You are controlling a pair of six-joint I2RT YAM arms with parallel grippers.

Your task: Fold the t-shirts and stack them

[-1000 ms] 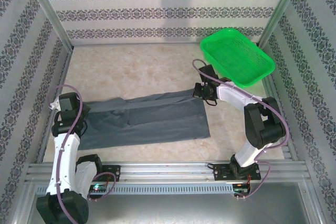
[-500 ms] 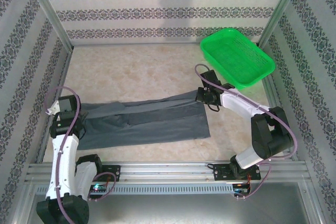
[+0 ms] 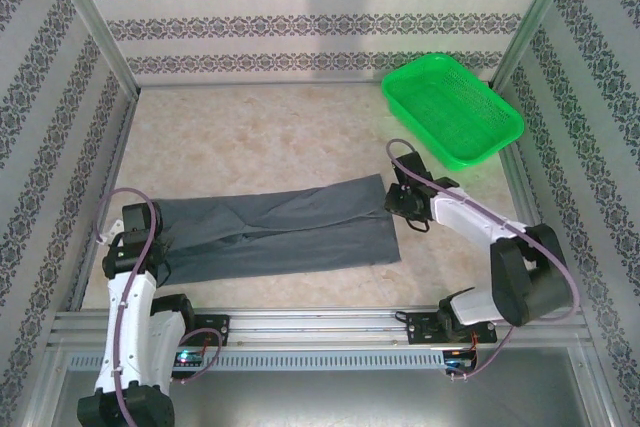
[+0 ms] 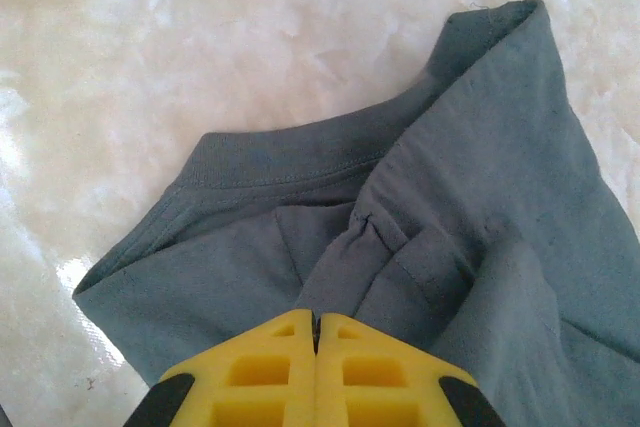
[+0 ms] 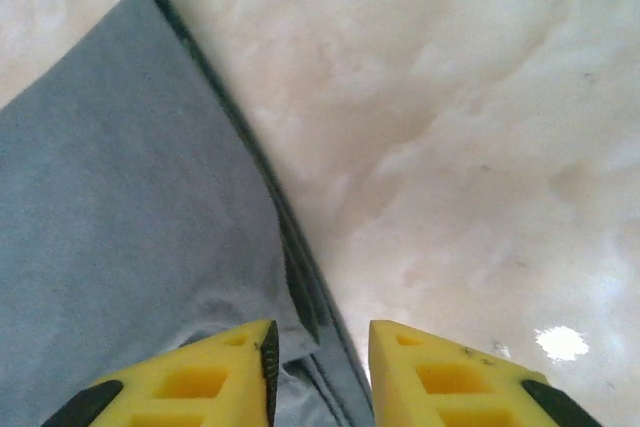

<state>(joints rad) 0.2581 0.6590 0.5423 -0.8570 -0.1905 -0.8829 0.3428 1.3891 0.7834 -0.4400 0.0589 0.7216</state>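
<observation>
The dark slate-grey t-shirt (image 3: 290,232) lies on the table as a long band folded lengthwise, running left to right. At its left end my left gripper (image 3: 158,242) sits low, and in the left wrist view its yellow fingers (image 4: 316,325) are shut on a pinched fold of the cloth just below the collar (image 4: 290,162). My right gripper (image 3: 396,203) is at the band's right end. Its fingers (image 5: 320,335) stand apart in the right wrist view, with the shirt's hemmed edge (image 5: 300,277) lying loose between them on the table.
An empty green basket (image 3: 450,107) stands at the back right, just beyond the right arm. Patterned walls and metal posts close in the table on three sides. An aluminium rail (image 3: 320,322) runs along the near edge.
Both grippers have moved toward the near edge, drawing the shirt's far layer forward and down. The right gripper has opened and let go of the right end. The left stays shut.
</observation>
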